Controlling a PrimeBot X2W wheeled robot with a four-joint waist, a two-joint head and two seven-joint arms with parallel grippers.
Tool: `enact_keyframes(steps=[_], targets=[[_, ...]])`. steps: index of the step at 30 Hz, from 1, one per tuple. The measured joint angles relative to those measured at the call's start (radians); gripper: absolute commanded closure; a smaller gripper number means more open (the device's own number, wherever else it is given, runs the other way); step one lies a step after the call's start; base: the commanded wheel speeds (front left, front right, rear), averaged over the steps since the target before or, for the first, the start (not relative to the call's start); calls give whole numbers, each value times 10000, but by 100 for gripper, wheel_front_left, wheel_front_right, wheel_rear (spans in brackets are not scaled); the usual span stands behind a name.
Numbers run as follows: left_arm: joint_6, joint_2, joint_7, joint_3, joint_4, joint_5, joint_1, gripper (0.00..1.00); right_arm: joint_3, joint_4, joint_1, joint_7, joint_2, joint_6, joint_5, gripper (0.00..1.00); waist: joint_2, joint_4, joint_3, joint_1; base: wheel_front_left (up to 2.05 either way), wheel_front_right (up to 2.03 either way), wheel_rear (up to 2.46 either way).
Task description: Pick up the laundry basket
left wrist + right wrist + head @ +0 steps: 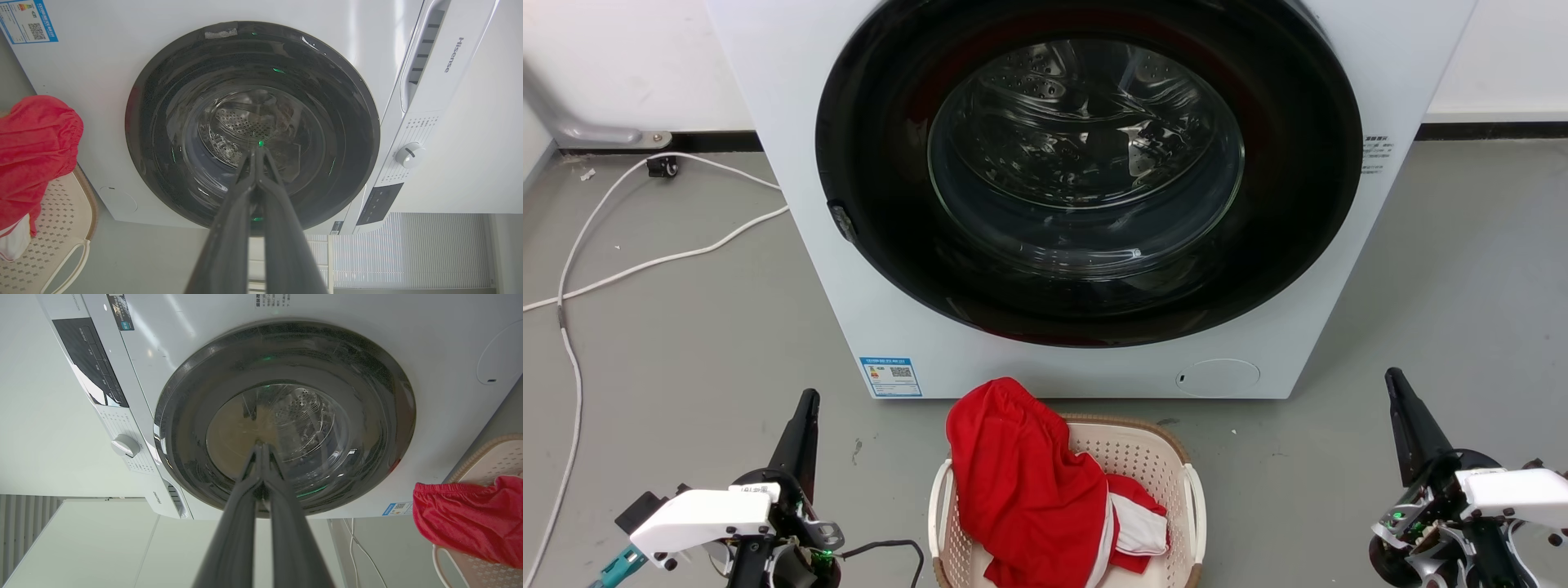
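**Basket on the floor before the washer, both grippers empty**

The laundry basket (1137,457) stands on the grey floor (686,343) just in front of the white washing machine (1094,371), near the bottom middle of the head view. It is cream and perforated, with a brown woven-look rim and a white loop handle on each side. A red garment (1021,482) with white trim is heaped in it and rises above the rim at the end nearest the machine.

The left gripper (805,412) sits low to the basket's left, well apart from it, its dark fingers pointing up the head view toward the machine. The right gripper (1400,396) sits low to the basket's right, also well apart. Neither touches the basket or the cloth.

In the left wrist view, the left gripper (258,154) has its two fingers pressed together at the tips with nothing between them, aimed at the round dark door of the machine; the basket (61,212) and red garment (36,130) lie at that view's left edge. In the right wrist view, the right gripper (261,450) likewise has its fingers together and empty, with the basket (502,457) and garment (470,518) at the right edge.

The machine's door glass (1086,155) shows the metal drum behind it. A white cable (645,261) trails over the floor to the left of the machine.
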Motion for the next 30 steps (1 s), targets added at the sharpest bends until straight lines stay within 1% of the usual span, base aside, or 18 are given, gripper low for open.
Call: enact_keyframes(steps=[30], targets=[[0, -23, 42, 25, 2, 15, -1, 100, -25, 2, -1, 15, 19, 0, -12, 100, 0, 0, 0, 0, 0, 0, 0]])
